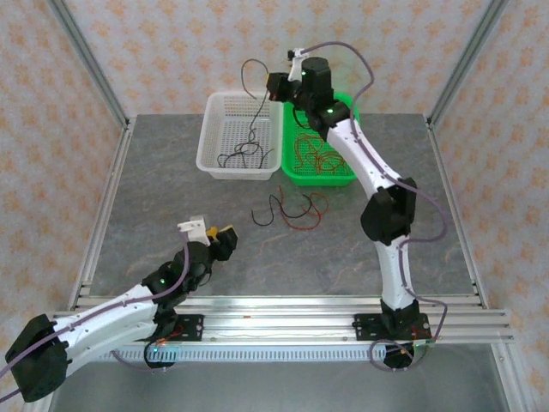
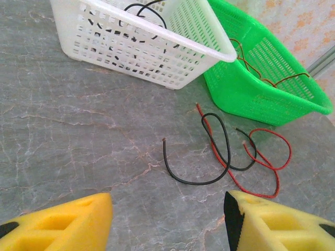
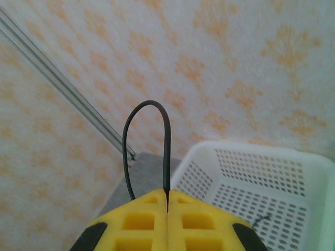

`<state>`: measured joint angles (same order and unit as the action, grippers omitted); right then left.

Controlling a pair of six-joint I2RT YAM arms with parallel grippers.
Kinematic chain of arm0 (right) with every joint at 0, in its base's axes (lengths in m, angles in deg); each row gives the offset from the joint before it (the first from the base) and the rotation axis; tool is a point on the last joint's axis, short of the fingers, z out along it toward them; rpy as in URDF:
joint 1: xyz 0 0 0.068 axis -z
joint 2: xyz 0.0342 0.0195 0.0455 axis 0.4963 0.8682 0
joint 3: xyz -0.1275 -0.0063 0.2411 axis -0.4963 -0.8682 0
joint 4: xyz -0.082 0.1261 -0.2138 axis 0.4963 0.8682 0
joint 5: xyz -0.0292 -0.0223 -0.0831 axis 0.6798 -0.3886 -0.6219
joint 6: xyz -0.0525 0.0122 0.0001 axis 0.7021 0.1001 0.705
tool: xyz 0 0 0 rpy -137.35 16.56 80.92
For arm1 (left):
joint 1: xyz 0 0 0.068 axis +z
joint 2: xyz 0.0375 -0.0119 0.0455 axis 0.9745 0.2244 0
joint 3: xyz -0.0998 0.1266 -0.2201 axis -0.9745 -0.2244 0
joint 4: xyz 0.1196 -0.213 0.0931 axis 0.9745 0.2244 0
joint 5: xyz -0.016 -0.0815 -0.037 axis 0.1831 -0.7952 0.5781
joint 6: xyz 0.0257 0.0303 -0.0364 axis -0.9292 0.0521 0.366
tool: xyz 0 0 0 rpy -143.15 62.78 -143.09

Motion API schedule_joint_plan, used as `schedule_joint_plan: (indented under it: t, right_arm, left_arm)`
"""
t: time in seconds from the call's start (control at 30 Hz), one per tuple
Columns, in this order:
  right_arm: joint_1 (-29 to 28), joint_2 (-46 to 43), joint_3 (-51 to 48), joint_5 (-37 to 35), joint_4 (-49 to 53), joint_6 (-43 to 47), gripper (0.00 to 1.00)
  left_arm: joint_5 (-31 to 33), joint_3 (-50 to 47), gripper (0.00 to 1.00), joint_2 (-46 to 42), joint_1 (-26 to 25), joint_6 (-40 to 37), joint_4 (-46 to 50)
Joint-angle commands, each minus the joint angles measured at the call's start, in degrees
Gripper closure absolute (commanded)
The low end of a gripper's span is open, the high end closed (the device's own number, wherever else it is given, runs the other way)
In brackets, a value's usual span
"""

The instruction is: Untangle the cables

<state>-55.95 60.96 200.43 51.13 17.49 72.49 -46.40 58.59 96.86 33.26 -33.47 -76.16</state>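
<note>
Well along, I judge: right claw [image 3: 167, 196] clamped on a black cable [image 3: 166, 146] over the white basket [image 1: 208, 129] at twelve o'clock, left claw [image 2: 167, 219] apart, one red-black tangle [image 2: 226, 146] remaining mid worktop [image 1: 171, 223].

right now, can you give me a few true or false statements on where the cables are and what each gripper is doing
1. The right gripper is shut on a black cable. True.
2. The green basket holds only black cables. False: red cables lie in it.
3. The left gripper grips a red cable. False: it is open and holds nothing.
4. A loose black cable crosses a red cable on the table. True.
</note>
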Motion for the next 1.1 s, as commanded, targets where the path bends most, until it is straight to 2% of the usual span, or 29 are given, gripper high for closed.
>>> schedule_joint_plan:
  t: [0.0,0.1,0.4,0.83,1.07]
  right_arm:
    - [-0.4,3.0,3.9,0.7,3.9,4.4,1.00]
    - [-1.7,5.1,3.8,-2.1,6.1,8.2,1.00]
    - [-7.0,12.8,5.6,-18.2,13.7,17.5,1.00]
    - [-8.7,18.8,7.7,-25.9,16.0,17.8,1.00]
    - [-8.8,18.8,9.3,-28.0,18.4,18.4,0.75]
  left_arm:
    - [0.1,0.9,0.41,-1.5,-0.4,1.5,3.5]
    - [0.5,1.7,0.41,-2.3,-0.7,2.0,5.6]
    - [1.7,6.3,0.41,-2.4,-1.4,4.5,12.6]
    - [1.9,12.7,0.41,-0.9,-2.0,5.1,19.7]
    - [1.8,15.6,0.40,0.9,-2.4,5.3,22.2]
